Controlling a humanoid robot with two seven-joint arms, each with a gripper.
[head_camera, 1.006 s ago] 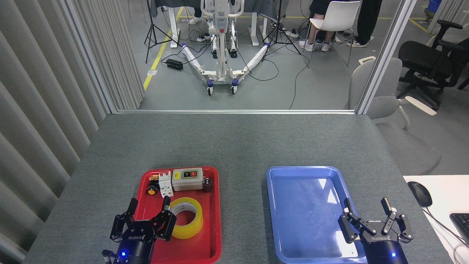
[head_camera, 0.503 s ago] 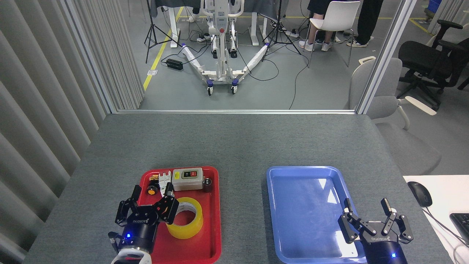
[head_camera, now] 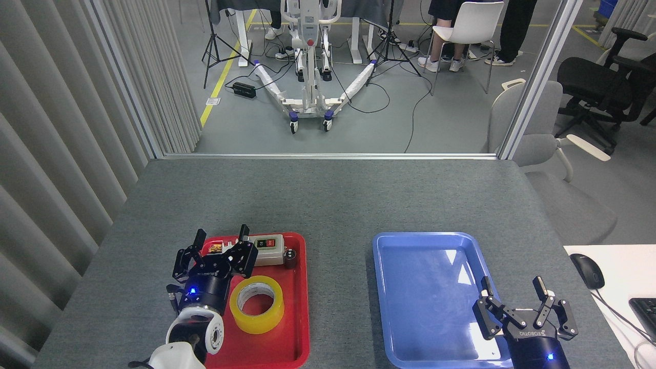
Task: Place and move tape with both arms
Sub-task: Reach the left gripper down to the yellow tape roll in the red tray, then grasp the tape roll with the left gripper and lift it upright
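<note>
Fingers on the left gripper [head_camera: 221, 241] are spread apart and holding nothing, poking up over the back-left part of the red tray [head_camera: 297, 328]. Same deal with the right gripper [head_camera: 514, 293]: splayed wide, empty, sitting at the near right corner of the glossy blue tray [head_camera: 382, 307], which has nothing in it. The tape [head_camera: 257, 304], a fat translucent yellow ring with a white core, lies flat in the red tray, just right of the left arm. A grey switch box [head_camera: 270, 249] sits behind it. Both trays are smooth plastic with rounded corners, on a fuzzy grey felt-like table [head_camera: 328, 200]; beyond it, grey floor, cables and chairs.
</note>
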